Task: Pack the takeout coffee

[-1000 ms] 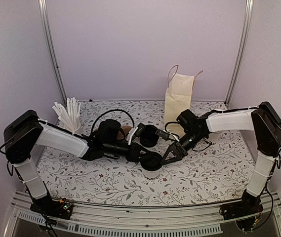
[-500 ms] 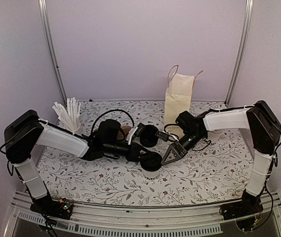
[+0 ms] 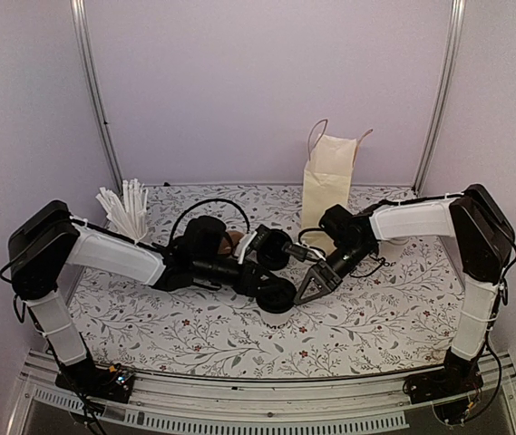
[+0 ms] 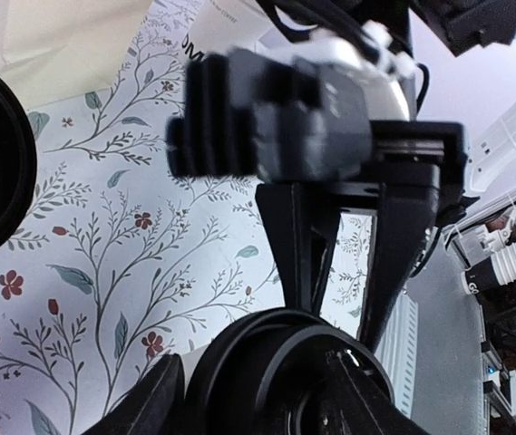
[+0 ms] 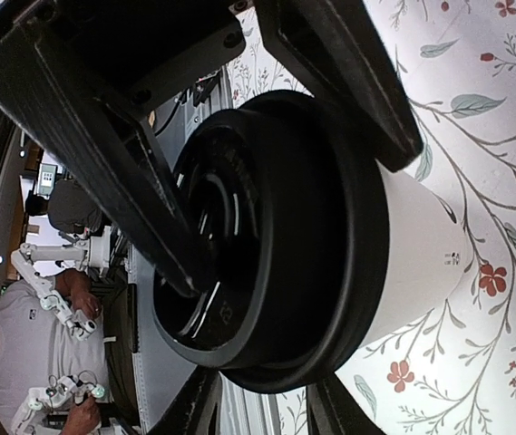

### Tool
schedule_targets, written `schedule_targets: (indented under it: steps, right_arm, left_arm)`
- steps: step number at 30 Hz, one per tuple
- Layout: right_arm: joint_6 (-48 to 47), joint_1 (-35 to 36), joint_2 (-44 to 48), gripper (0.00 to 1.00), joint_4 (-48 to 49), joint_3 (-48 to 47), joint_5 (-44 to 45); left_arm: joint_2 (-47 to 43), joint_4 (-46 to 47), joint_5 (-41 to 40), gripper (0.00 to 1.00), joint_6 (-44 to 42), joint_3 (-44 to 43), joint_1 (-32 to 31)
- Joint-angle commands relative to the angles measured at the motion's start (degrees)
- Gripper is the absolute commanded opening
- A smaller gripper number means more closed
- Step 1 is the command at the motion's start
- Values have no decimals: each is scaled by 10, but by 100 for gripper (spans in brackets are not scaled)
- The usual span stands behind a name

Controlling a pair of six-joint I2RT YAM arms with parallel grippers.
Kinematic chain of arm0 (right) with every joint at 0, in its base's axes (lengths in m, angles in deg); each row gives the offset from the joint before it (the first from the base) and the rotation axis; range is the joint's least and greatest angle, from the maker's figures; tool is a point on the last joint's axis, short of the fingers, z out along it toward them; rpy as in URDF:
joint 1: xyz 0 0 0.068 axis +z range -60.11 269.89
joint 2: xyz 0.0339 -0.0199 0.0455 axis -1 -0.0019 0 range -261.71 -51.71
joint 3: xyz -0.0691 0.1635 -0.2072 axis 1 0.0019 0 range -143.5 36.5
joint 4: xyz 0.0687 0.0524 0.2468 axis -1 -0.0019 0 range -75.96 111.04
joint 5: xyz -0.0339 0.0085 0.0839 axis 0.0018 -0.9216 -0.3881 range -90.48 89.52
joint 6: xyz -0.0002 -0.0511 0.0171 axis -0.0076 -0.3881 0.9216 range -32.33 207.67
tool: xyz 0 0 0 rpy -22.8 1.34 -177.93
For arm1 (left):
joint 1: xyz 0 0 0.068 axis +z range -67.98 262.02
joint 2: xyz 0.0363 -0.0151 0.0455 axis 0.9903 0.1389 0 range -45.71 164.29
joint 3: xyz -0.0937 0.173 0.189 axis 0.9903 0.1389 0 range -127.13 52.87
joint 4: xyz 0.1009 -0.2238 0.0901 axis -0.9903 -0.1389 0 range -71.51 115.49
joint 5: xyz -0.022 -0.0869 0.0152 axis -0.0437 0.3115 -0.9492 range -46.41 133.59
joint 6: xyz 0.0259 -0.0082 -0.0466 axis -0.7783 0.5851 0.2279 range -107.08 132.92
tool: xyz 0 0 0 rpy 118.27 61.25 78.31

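Observation:
The takeout coffee [image 3: 278, 315], a white paper cup with a black lid, stands upright on the floral table, front centre. My left gripper [image 3: 271, 288] reaches it from the left. One finger lies on the lid's top and the other outside the rim, so it is partly open at the cup's rim [image 4: 267, 362]. My right gripper [image 3: 305, 292] is open on the cup's right side, its fingers [image 4: 298, 245] spread at the lid's edge. In the right wrist view the lid and white wall [image 5: 421, 245] fill the frame, with the left gripper's fingers [image 5: 149, 181] across them.
A tan paper bag [image 3: 326, 186] with handles stands open behind the right arm. A white cup of stir sticks [image 3: 126, 213] is at back left. Loose black lids [image 3: 274, 246] and a brown object [image 3: 232, 240] lie behind the left gripper.
My right gripper has turned a little at the cup's lid. The left gripper and the cup have stayed nearly in place.

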Motion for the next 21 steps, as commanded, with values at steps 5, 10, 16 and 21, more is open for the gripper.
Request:
schedule_targets:
  steps: [5, 10, 16, 21]
  right_arm:
    - [-53, 27, 23, 47, 33, 11, 92]
    - [-57, 27, 33, 50, 29, 15, 97]
    - [-59, 27, 34, 50, 25, 13, 109]
    - [-56, 27, 29, 51, 27, 10, 107]
  left_arm:
    - [12, -138, -61, 61, -45, -76, -12]
    - [15, -157, -64, 77, -53, -111, -13]
    - [-13, -176, -94, 81, -56, -113, -10]
    - [-52, -184, -128, 81, -57, -76, -6]
